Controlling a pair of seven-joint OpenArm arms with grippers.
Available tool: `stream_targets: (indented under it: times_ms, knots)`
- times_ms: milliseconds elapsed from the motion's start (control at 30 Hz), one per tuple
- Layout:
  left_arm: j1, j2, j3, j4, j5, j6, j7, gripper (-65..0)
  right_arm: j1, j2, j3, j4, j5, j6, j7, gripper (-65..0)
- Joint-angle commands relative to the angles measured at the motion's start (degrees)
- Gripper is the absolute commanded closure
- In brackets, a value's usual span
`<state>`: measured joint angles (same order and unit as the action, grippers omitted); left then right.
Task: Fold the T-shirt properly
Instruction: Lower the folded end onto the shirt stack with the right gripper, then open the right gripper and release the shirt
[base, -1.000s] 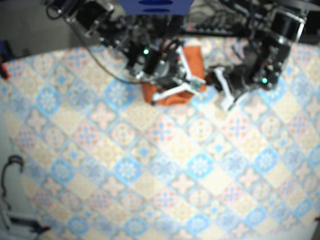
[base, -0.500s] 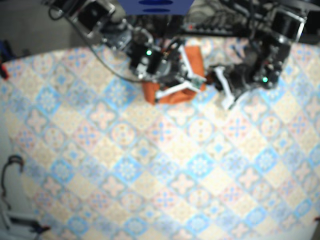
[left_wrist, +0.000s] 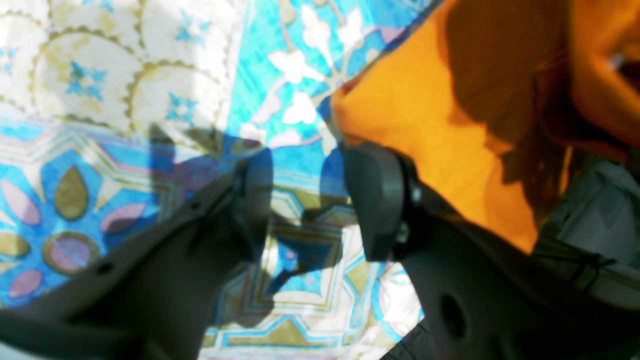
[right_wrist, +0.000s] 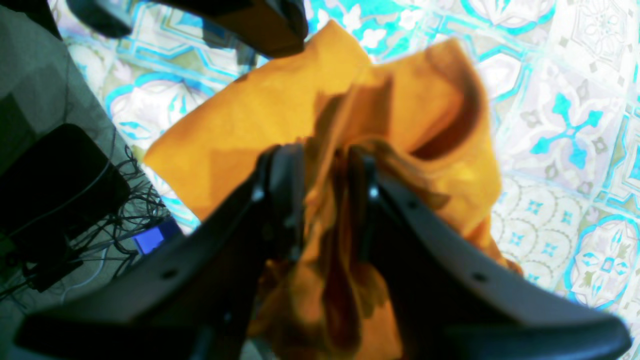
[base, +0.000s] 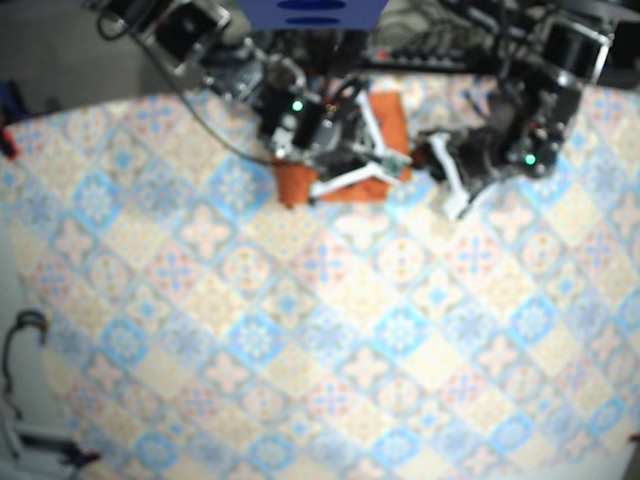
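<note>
T-shirt (right_wrist: 250, 125) bunched in clamped right gripper (right_wrist: 327, 165), barely moved since a second ago; left gripper (left_wrist: 307, 200) gaped empty beside its edge. Crumpled, so folding hardly begun.

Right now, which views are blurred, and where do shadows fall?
Base view: soft all over, the shirt only an orange patch. Left wrist view: the left gripper throws a dark shadow on the tablecloth. Right wrist view: the right gripper is blurred, the shirt in its grip shaded, the tablecloth at right washed out.
</note>
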<state>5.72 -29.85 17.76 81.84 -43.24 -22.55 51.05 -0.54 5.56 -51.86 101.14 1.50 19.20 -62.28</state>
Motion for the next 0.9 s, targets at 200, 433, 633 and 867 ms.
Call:
stream_targets:
  times_ms: [200, 433, 633, 867]
  knots:
    - [-0.2, -1.7, -0.4, 0.7, 0.3, -0.1, 0.4, -27.2, 0.6, -0.6, -0.1, 0.9, 0.2, -0.2, 1.0, -15.4]
    - [-0.2, -1.8, -0.4, 0.7, 0.3, -0.1, 0.4, -27.2, 0.6, -0.6, -0.2, 1.3, 0.1, -0.2, 1.0, -15.7]
    - [-0.2, -1.8, -0.4, 0.7, 0.3, -0.1, 0.4, -27.2, 0.7, -0.6, -0.2, 4.5, 0.1, -0.2, 1.0, -15.8]
    - [-0.2, -1.8, -0.4, 0.7, 0.4, -0.1, 0.4, -27.2, 0.7, -1.0, 0.2, 6.9, 0.1, -0.2, 1.0, -15.9]
